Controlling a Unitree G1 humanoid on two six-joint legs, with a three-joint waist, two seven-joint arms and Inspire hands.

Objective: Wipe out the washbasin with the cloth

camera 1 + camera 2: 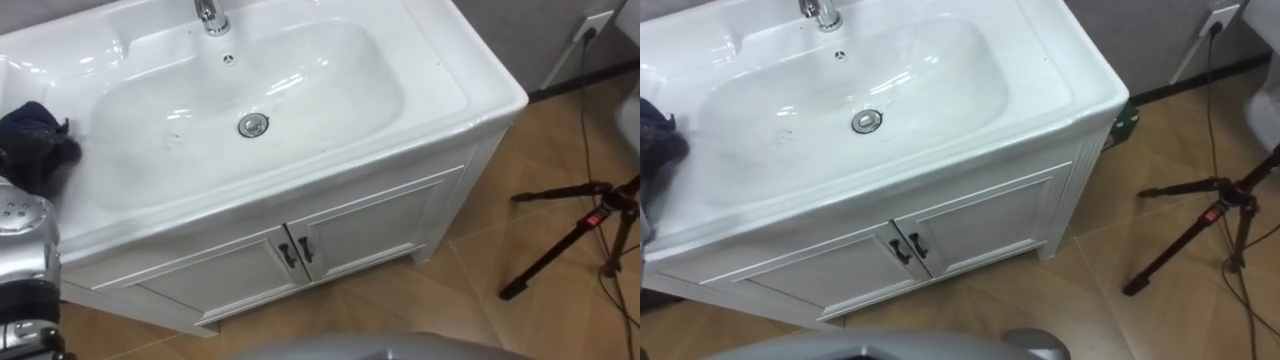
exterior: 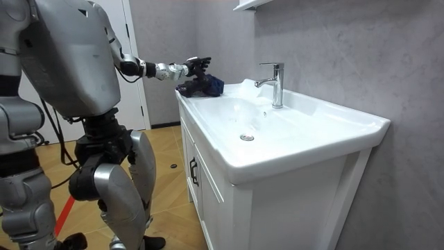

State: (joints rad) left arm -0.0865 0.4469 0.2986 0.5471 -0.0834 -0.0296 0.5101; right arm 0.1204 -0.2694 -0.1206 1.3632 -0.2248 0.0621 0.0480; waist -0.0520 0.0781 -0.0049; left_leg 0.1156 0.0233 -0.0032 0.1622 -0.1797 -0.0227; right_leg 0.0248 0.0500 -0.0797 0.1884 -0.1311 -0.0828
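In the left eye view, a white ceramic basin (image 1: 440, 70) sits in a white two-door cabinet (image 1: 370, 225) with small black handles (image 1: 295, 252). A chrome faucet (image 1: 209, 16) stands at the basin's far rim, and a round chrome drain (image 1: 253, 124) sits in the middle of the bowl. A crumpled dark blue cloth (image 1: 32, 120) lies on the basin's left rim, outside the bowl. The robot's left hand (image 1: 28, 165) is against the cloth's near side, on the end of a silver forearm that rises from the lower left corner. The dark hand merges with the cloth, but its fingers are spread, not closed on the fabric. A black tripod (image 1: 585, 225) stands on the brown wood floor (image 1: 420, 310), well to the right of the basin.

In the room view, the robot stands upright in front of the cabinet, toward the room view's left. Its left arm is stretched out level to the basin's far corner. The hand rests on top of the cloth there, and its fingers are open.

In the right eye view, the cloth shows at the basin's left edge. A white wall socket (image 1: 1218, 17) is behind the basin's right end.
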